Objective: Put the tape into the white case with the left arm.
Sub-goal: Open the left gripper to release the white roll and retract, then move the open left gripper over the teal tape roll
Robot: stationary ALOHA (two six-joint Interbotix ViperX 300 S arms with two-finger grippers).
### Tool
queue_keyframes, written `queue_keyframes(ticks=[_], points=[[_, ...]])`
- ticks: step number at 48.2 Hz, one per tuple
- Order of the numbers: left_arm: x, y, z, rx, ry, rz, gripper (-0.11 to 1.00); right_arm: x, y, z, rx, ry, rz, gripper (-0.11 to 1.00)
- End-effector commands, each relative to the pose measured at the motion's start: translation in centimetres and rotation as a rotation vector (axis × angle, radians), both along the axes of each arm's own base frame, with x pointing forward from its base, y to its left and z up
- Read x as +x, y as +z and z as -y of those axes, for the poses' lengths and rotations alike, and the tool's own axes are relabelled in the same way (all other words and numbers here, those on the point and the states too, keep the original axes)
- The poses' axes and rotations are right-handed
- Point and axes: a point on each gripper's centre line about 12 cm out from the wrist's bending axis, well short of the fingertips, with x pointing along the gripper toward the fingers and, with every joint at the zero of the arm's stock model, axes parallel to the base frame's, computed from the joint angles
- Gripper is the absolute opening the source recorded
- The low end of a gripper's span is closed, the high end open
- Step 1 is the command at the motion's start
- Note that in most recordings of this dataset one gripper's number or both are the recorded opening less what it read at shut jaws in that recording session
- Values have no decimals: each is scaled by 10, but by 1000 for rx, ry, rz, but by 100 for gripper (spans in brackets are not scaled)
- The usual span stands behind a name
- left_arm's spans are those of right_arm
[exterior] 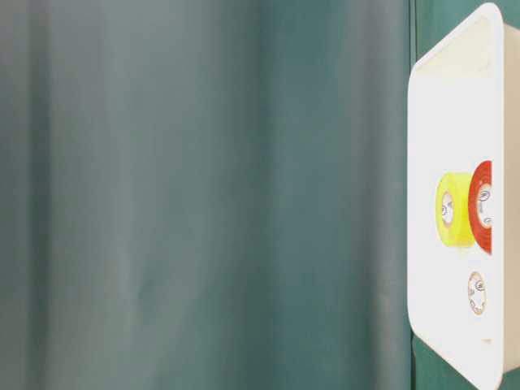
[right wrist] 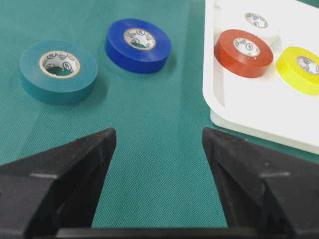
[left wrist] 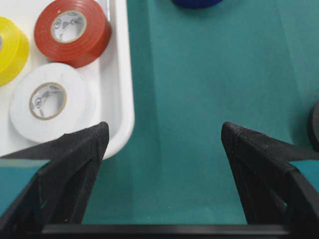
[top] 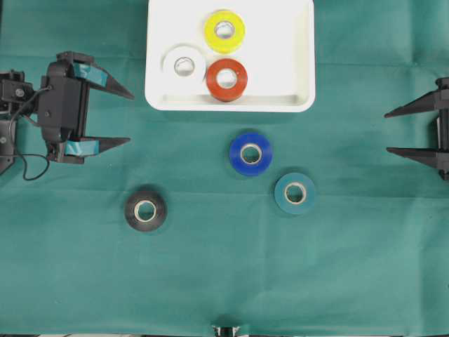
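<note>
Here, from left to right, you see your left gripper (top: 131,118) spread wide and empty, the black tape (top: 146,210) on the green cloth (top: 70,267), the white case (top: 300,63) holding white, yellow and red rolls, the blue tape (top: 250,153), the teal tape (top: 295,193), and the right gripper (top: 386,131) also spread.

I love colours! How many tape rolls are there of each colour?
Yellow tape: 1
White tape: 1
Red tape: 1
Blue tape: 1
Teal tape: 1
Black tape: 1
Total: 6
</note>
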Motion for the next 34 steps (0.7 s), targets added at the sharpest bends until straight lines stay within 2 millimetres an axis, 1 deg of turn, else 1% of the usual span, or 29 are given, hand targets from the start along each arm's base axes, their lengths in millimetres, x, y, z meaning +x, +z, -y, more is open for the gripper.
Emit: queue_keyframes(ticks=[1, 10, 13, 18, 25, 34], points=[[5, 9, 1, -1, -4, 32, 98, 2, 3, 0, -1, 0, 9, 97], [12, 14, 7, -1, -27, 41, 98, 2, 3, 0, -1, 2, 8, 97], [18, 16, 10, -1, -40, 46, 98, 2, 3, 0, -1, 0, 8, 97], [26, 14, 16, -1, -59, 40, 98, 2, 3, 0, -1, 0, 9, 97], [42, 11, 24, -2, -86, 34, 98, 1, 3, 0, -1, 0, 6, 97], [69, 9, 35, -1, -118, 17, 98, 2, 3, 0, -1, 2, 8, 97]])
